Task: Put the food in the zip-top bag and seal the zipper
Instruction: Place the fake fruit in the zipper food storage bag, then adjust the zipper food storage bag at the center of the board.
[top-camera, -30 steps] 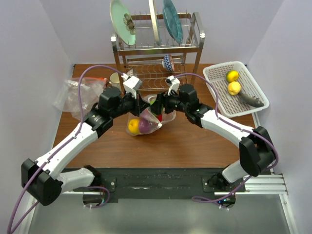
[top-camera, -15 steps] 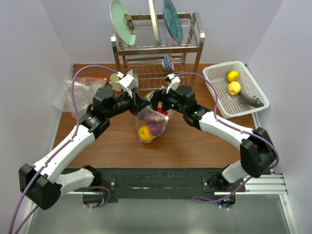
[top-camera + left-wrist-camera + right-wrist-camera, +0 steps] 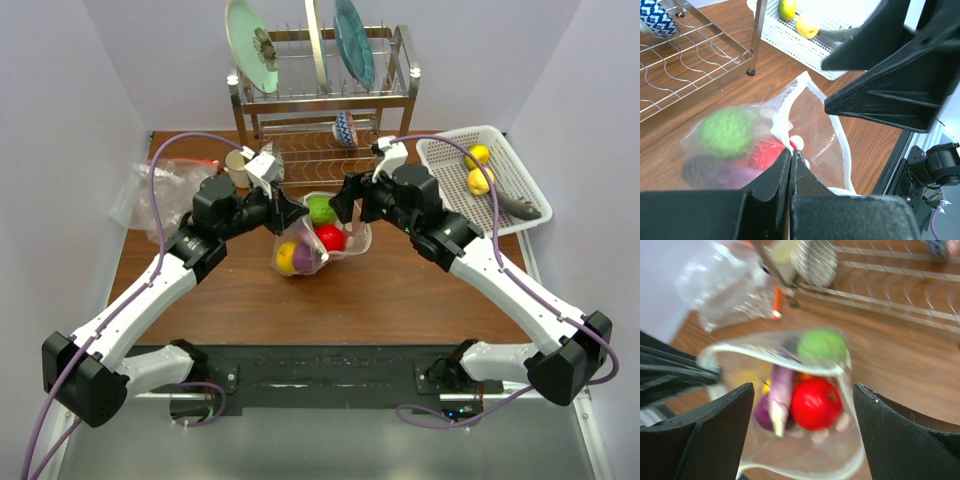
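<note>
The left pincer (image 3: pixel 284 213) is pinched fully shut on the left edge of the zip-top bag (image 3: pixel 345 245). Its own wrist view shows the two fingers (image 3: pixel 775 175) pressed together with the zipper (image 3: pixel 782 115), a whitish strip, running right into their tips, a detail too small to make out from above. The right pincer (image 3: pixel 347 203) stands wide open with nothing in it. Its wrist view has a finger on each side of the gaping bag mouth, but that picture is too blurred to tell whether they touch the plastic. The bag hangs from the left pincer above the wooden table (image 3: pixel 400 290) between the two arms, just on the near side of the dish rack (image 3: pixel 320 110). Inside it the top view shows a green round (image 3: pixel 320 210), a red round (image 3: pixel 331 238), a yellow round (image 3: pixel 287 257) and a purple piece (image 3: pixel 306 258). The right wrist view looks straight into the mouth and shows the purple piece to be long, lying beside the red round. The top view places the white basket (image 3: pixel 520 160) at the far right, holding two yellow fruits (image 3: pixel 480 180) and a dark eggplant (image 3: pixel 517 206), and crumpled plain plastic (image 3: pixel 155 195) at the far left. The left wrist view catches only a corner of the basket.
</note>
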{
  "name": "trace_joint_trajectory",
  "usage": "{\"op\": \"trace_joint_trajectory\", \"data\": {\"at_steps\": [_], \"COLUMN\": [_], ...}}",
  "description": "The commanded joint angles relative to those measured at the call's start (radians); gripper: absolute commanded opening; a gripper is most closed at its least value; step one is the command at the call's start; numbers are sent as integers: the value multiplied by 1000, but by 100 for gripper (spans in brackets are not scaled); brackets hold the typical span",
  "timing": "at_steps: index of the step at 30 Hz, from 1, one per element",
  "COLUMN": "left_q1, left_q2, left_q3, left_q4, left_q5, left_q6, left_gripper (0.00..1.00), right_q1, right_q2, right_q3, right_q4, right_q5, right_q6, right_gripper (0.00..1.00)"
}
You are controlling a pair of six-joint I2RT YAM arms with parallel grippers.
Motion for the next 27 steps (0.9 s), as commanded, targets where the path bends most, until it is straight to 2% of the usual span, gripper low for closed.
{"op": "trace_joint_trajectory", "data": {"at_steps": [1,6,9,11,12,19,22,23,27], "left_q1": [9,11,11,11,11,11,11,11,11], "left_q2": [-7,-8,-7,-3,-3,4,3,3,3], "left_q3": [6,3,3,4,6,10,12,12,13], "left_q4": [58,61,59,55,53,40,40,40,38], "left_q5": [-6,-9,-15,-24,-26,-41,-44,-44,-44], "left_q6": [-5,-4,-1,1,1,5,7,7,7], "left_gripper": [0,0,0,0,0,0,0,0,0], "right_q1": [4,3,4,3,4,3,4,3,4], "right_q2": [-2,21,50,58,55,45,65,71,95], "right_q3": [16,-12,-26,-32,-41,-81,-90,-86,-61], "right_q4": [-225,-258,-277,-280,-278,-268,-260,-260,-266], "right_q5": [112,168,181,178,168,111,90,86,73], "right_q6": [-16,12,35,52,57,106,112,112,98], "right_gripper": [79,71,61,58,52,42,31,21,5]}}
